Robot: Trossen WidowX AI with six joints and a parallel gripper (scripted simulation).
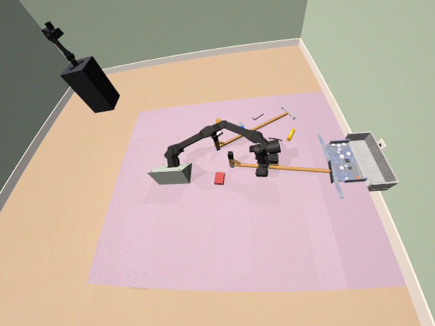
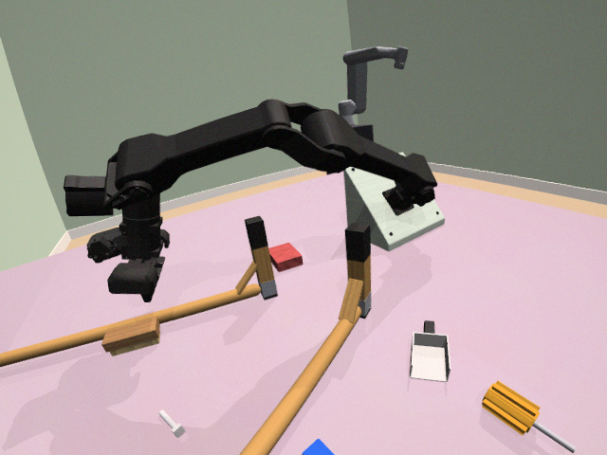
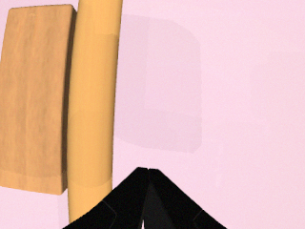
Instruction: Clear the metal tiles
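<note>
- Above the table, beside the long scraper's shaft [image 1: 302,168] [image 2: 215,300] [image 3: 92,105], we see our gripper [image 1: 262,172] [image 2: 148,298] [image 3: 148,169], fingertips together, nothing between them.
- We note the scraper lying with its blade [image 1: 331,172] at the near edge of the bench plate [image 1: 338,164].
- We record tiles [image 1: 348,153] scattered on the plate; the catch box [image 1: 380,157] adjoins its far end.
- We find a wooden block [image 2: 131,335] [image 3: 33,97] just beside the shaft.
</note>
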